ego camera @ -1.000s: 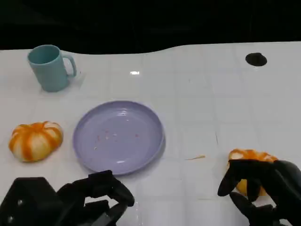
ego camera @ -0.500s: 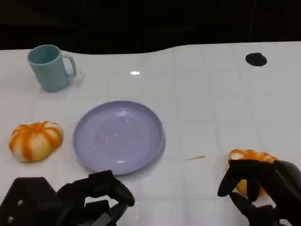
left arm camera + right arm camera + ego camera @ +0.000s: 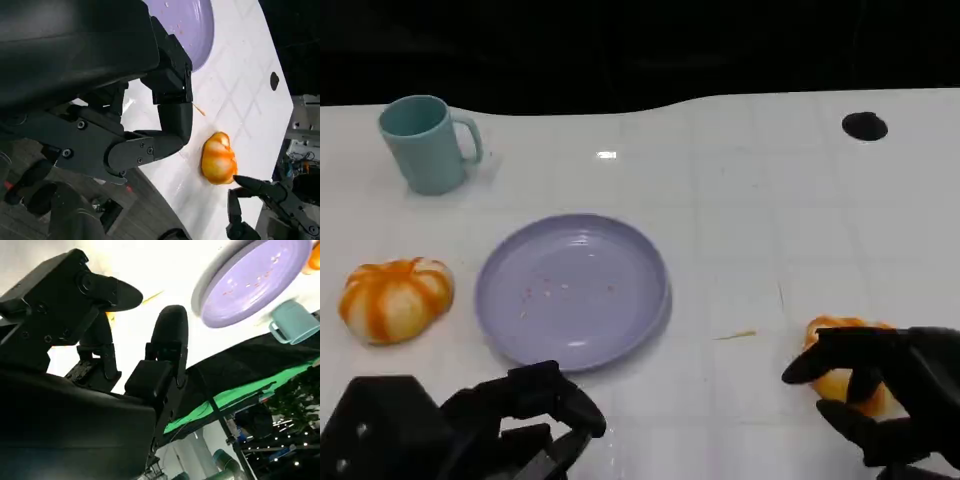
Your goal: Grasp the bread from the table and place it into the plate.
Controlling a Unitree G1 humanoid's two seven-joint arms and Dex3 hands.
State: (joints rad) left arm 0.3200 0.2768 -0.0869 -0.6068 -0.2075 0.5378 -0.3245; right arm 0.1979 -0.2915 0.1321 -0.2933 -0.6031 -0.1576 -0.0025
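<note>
An orange-and-white bread roll [image 3: 842, 352] [image 3: 218, 159] lies on the white table at the near right. My right hand [image 3: 885, 395] reaches over it, thumb across its front and fingers spread around its near end; the left wrist view shows these fingers [image 3: 257, 187] at the roll's edge with gaps. A sliver of the roll [image 3: 108, 316] shows behind my right hand [image 3: 125, 345]. The lilac plate [image 3: 520, 330] [image 3: 200, 35] [image 3: 280, 270] lies at the table's middle. My left hand [image 3: 520, 420] [image 3: 160, 100] rests near the front edge, fingers curled in on nothing.
A second orange roll [image 3: 395, 298] lies left of the plate. A teal mug [image 3: 425, 143] [image 3: 295, 322] stands at the back left. A black round spot [image 3: 864, 125] marks the far right of the table. A small crumb [image 3: 735, 335] lies between plate and right roll.
My right hand has barely moved, still covering part of the roll. The roll, the plate and my left hand have stayed where they were.
</note>
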